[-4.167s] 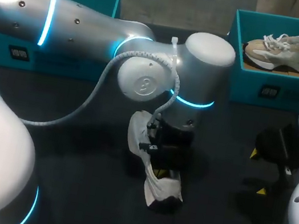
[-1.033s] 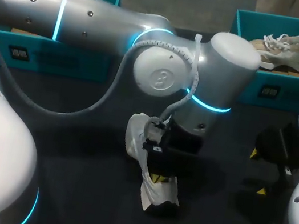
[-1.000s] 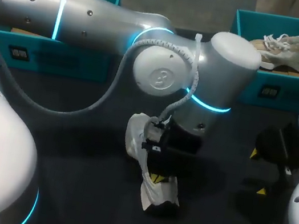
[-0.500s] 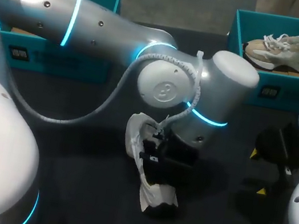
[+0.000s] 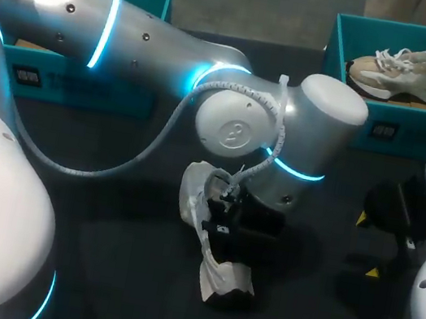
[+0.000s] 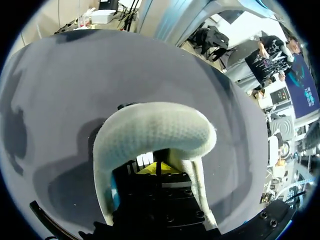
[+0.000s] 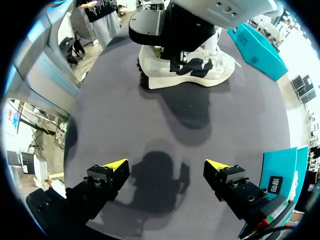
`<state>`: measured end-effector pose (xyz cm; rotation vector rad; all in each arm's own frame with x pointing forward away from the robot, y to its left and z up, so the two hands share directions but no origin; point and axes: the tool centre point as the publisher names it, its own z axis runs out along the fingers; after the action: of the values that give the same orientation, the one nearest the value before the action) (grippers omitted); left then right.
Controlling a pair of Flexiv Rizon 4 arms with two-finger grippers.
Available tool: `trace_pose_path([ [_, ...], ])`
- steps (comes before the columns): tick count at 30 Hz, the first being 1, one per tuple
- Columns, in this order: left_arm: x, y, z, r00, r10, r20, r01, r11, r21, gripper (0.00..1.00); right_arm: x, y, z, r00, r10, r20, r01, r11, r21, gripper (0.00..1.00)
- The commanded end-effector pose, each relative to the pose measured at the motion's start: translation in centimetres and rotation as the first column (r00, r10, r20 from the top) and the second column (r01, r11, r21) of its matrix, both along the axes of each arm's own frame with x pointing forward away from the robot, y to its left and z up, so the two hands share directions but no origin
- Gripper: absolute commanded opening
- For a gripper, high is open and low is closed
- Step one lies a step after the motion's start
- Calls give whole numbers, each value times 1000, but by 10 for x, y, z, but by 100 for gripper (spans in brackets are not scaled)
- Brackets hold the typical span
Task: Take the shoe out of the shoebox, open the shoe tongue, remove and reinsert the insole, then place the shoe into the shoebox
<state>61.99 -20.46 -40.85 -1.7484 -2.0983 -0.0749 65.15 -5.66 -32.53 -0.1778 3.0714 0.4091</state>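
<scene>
A dark grey counter [image 5: 118, 275] is stretching out beneath and ahead of the right pincer [image 5: 368, 245]. Beyond that pincer, at the counter's far edge, an open teal box [image 5: 354, 110] is sitting with a small dark label [image 5: 382, 130] on its front. It is holding a beige-and-white sneaker [image 5: 410, 72].

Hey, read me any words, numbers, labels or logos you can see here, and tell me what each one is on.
Left box label on the left shoebox: too small to read.
Right box label on the right shoebox: blurred, unreadable.
Embossed mark on the left arm: a logo shape, no legible letters.
Nothing here can be quoted.
</scene>
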Motion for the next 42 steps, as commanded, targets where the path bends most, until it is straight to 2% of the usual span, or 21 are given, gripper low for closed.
trace_pose_path([
  [1,3,-1,-29,999,36,24,-34,998,-45,0,-1,0,0,1000,-1,2,1,1000,-3,100],
  [7,13,-4,-37,991,109,74,-102,991,-90,0,-1,0,0,1000,-1,2,1,1000,-3,100],
  [11,20,-9,-33,987,138,76,-128,984,-127,0,-1,0,0,1000,-1,2,1,1000,-3,100],
  [16,21,-11,-9,996,87,7,-84,983,-163,0,-1,0,0,1000,-1,2,1,1000,-3,100],
  [22,23,-9,24,998,69,8,-65,968,-243,0,-1,0,0,1000,-1,2,1,1000,-3,100],
  [26,18,-17,32,999,46,2,-44,969,-244,0,-1,0,0,1000,-1,2,1,1000,-3,100],
  [30,8,-24,29,1000,27,-1,-27,970,-241,0,-1,0,0,1000,-1,2,1,1000,-3,100],
  [36,1,-27,3,1000,20,-10,-22,978,-206,0,-1,0,0,1000,-1,2,1,1000,-3,100],
  [42,16,-19,-16,997,77,27,-71,981,-182,0,-1,0,0,1000,-1,2,1,1000,-3,100],
])
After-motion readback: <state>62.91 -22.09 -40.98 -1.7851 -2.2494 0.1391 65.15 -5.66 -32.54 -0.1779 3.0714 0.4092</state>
